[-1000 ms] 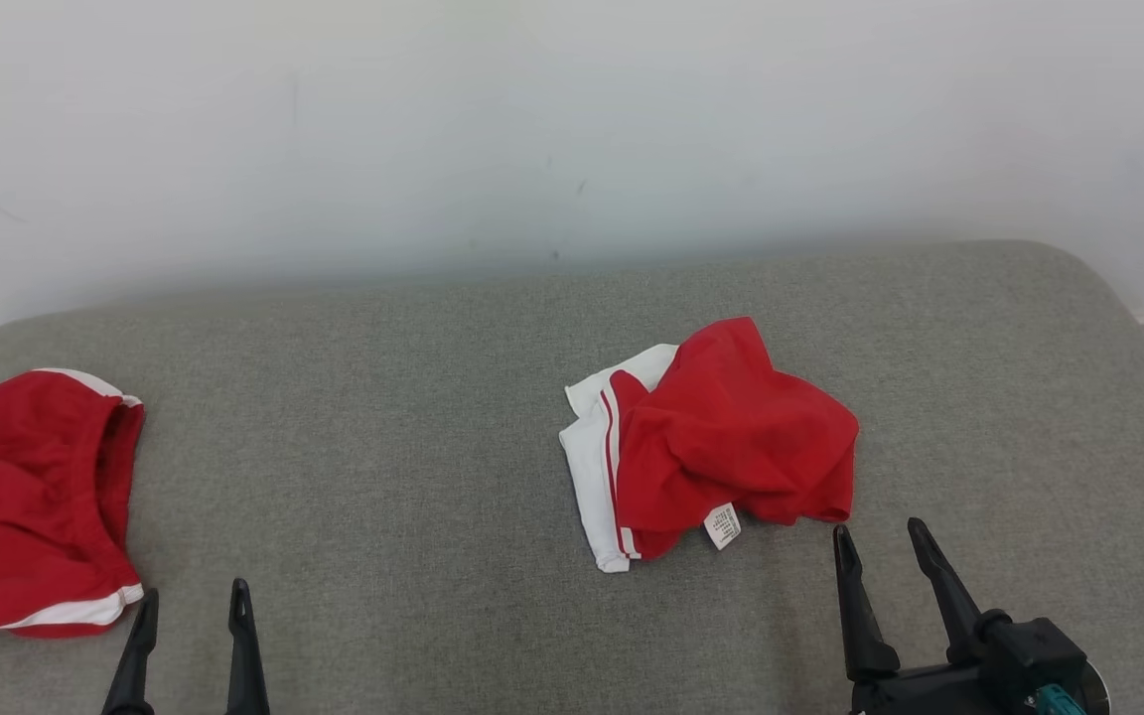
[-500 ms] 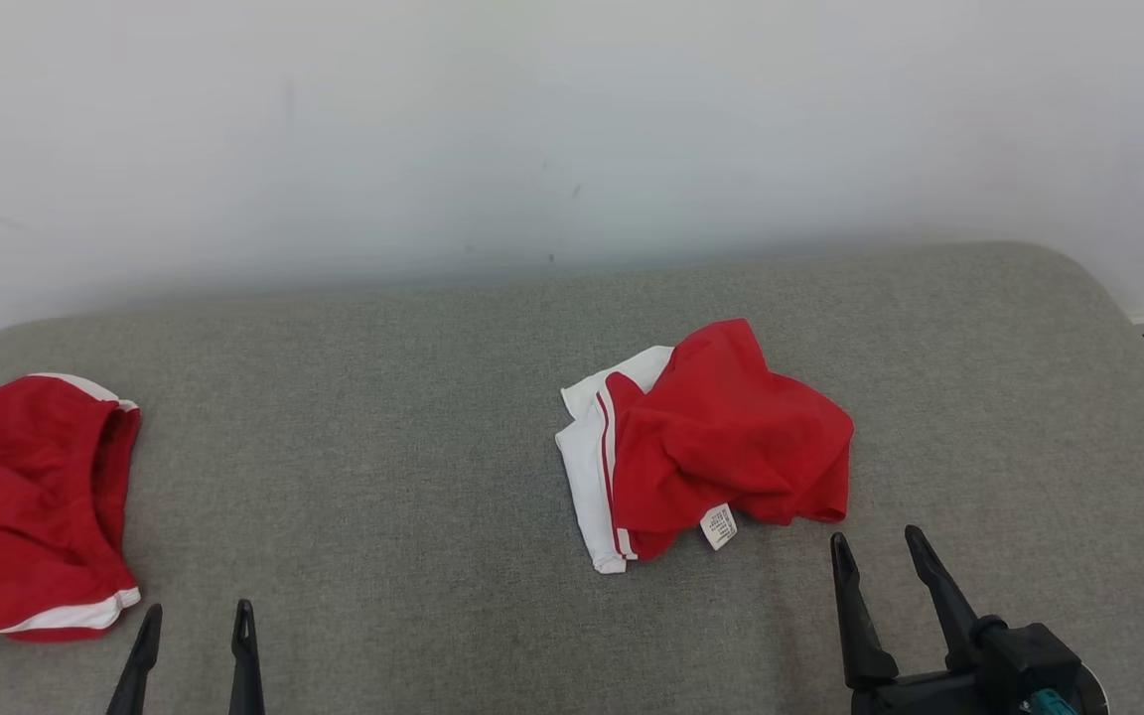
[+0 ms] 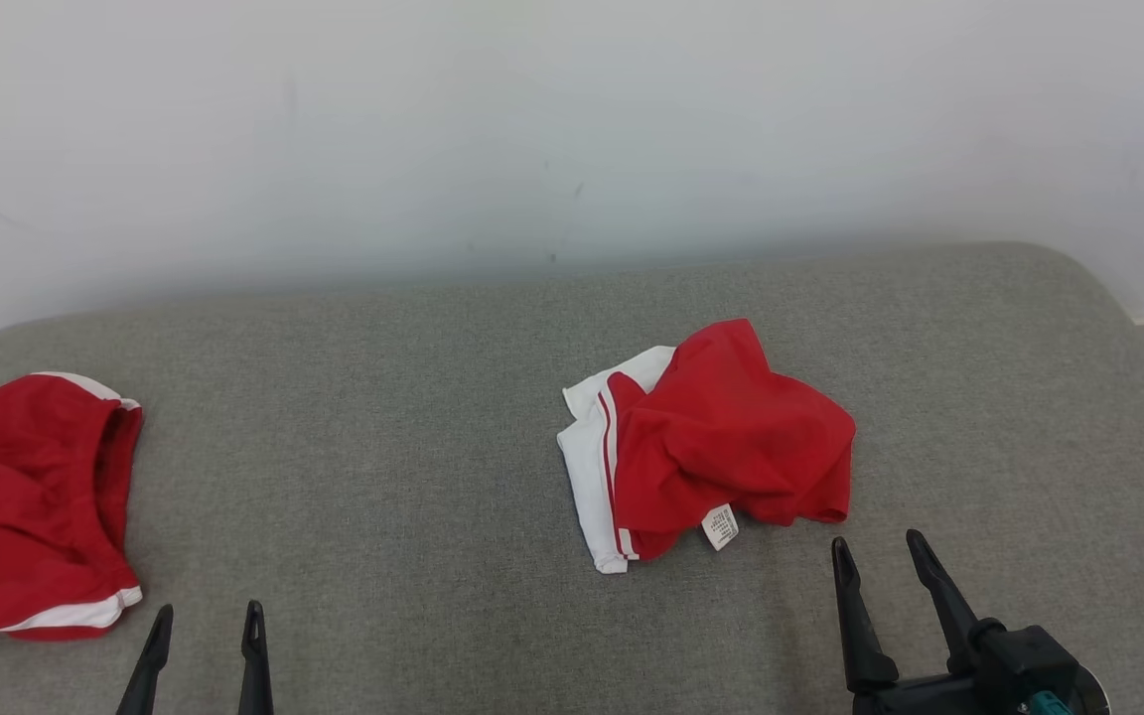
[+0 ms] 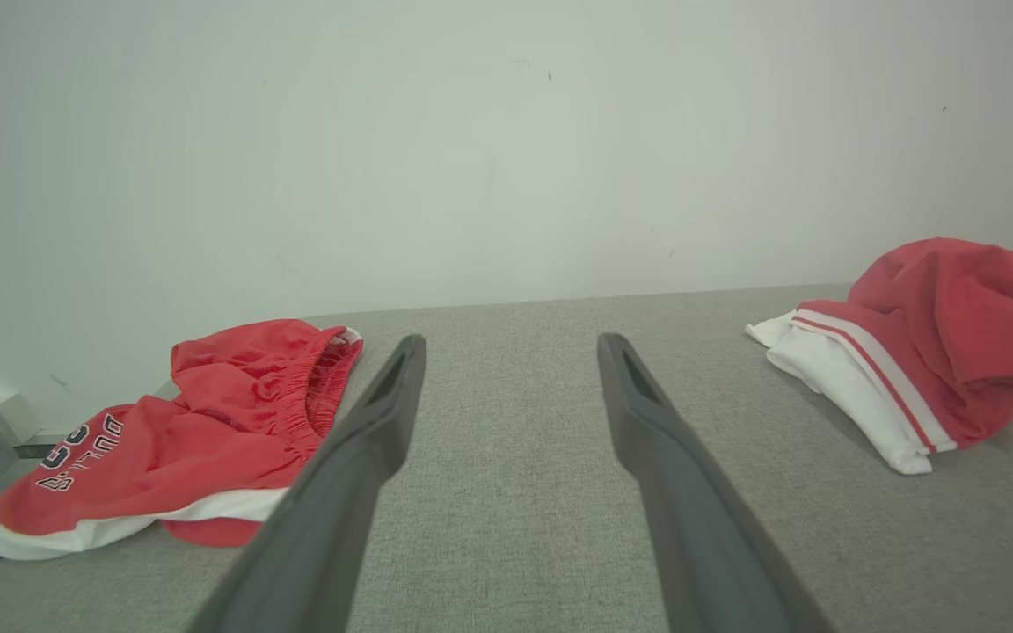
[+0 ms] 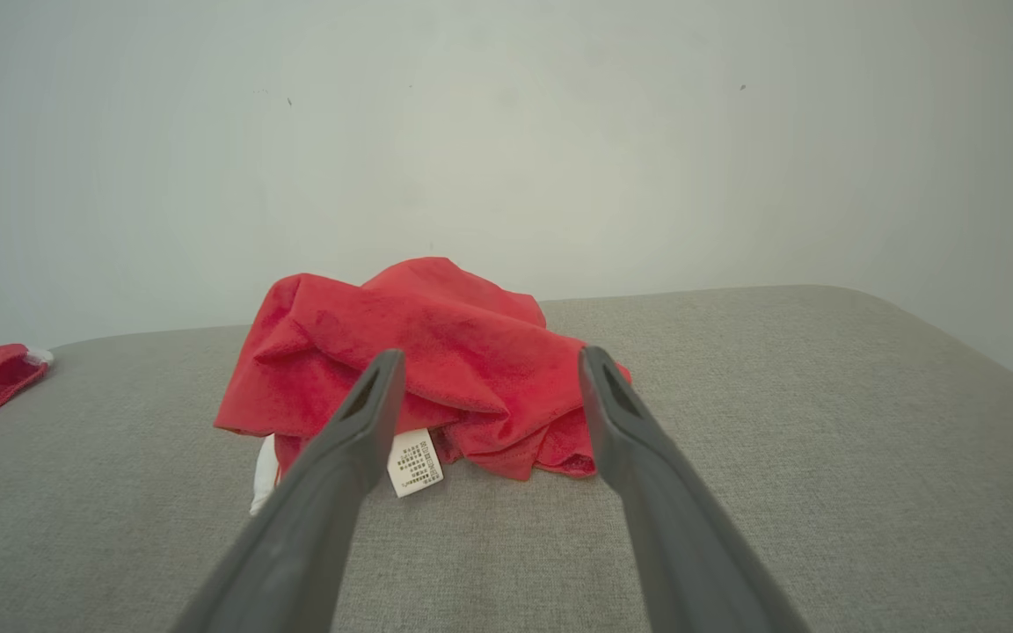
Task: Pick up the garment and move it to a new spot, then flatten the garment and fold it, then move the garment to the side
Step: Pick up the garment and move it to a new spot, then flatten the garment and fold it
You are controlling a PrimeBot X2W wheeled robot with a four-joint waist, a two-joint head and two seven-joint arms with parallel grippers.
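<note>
plain lab-like room: grey padded surface (image 3: pixel 413 427) against a blank white wall (image 3: pixel 532 119).

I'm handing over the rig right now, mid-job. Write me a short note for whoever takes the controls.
Left end effector: open, empty, over the grey cushion.
Right end effector: open, empty, pointing at the crumpled red-and-white garment, just short of it, not touching.
Second red garment lies at the cushion's left edge.
Done: nothing on the crumpled garment; not yet grasped.
To do: pick it up, move it, flatten, fold, set aside.
</note>
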